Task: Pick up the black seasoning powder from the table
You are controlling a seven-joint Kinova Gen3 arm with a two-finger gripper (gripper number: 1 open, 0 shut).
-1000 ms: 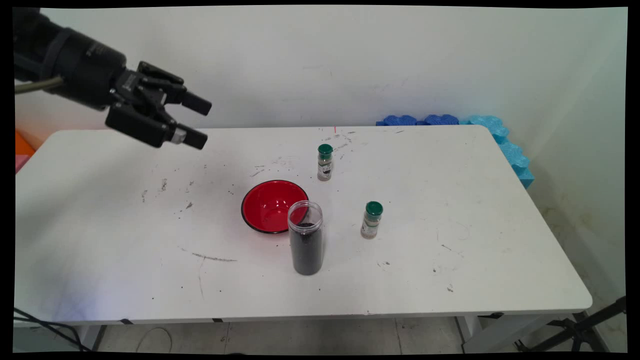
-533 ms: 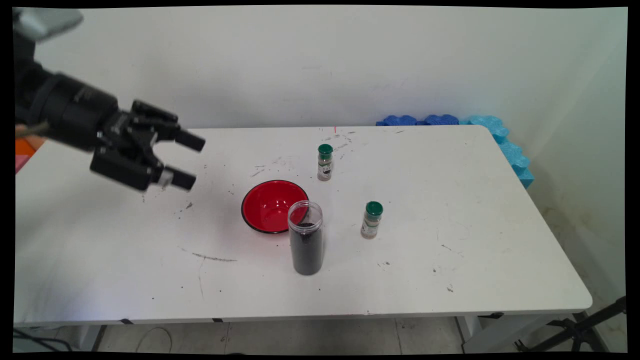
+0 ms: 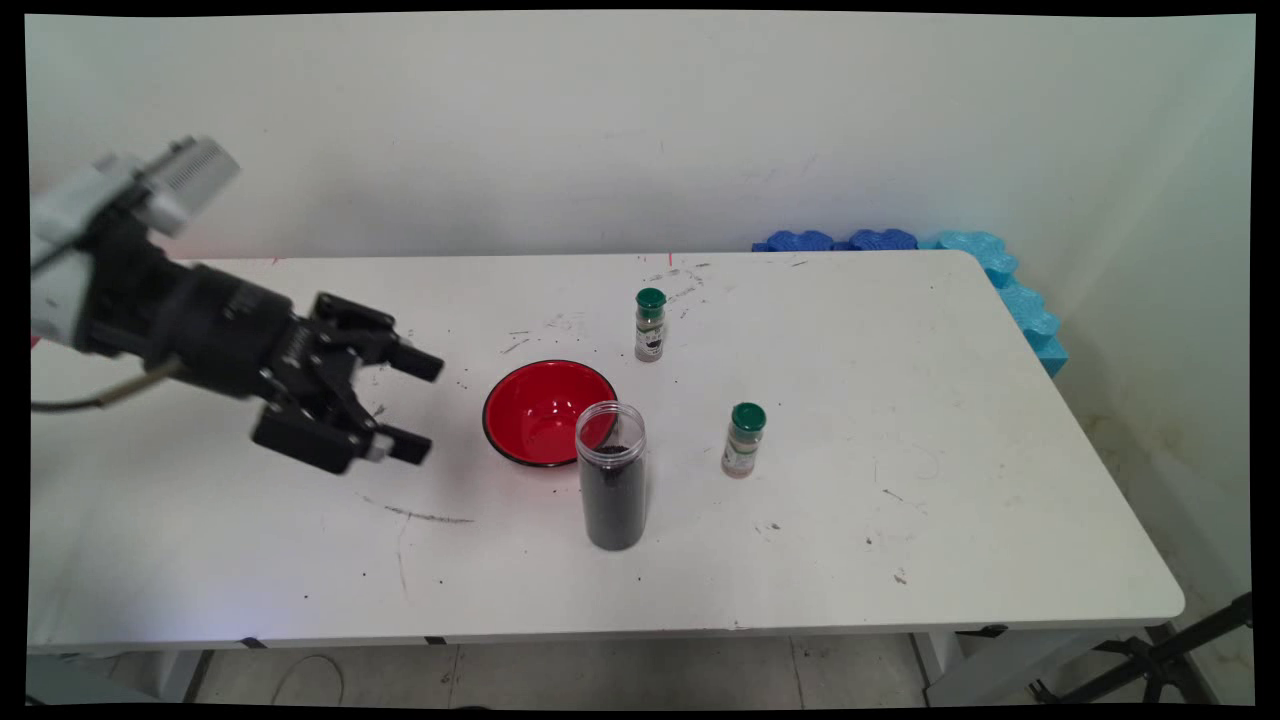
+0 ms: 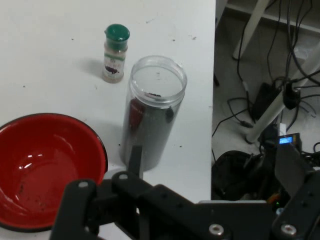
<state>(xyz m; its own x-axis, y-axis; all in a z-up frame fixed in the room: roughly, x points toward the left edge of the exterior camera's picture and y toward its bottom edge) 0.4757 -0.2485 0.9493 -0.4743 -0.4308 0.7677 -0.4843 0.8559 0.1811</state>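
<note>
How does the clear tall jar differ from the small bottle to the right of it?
The clear jar is taller and wider than the small bottle. The jar stands open, with no lid; the bottle wears a green cap. The jar holds dark contents; the bottle's are brownish, behind a label. Both stand upright on the white table.

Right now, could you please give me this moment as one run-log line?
pincer: open, empty, above table | nearest: red bowl, to its right, apart | by bowl: clear jar, upright, dark contents
</note>
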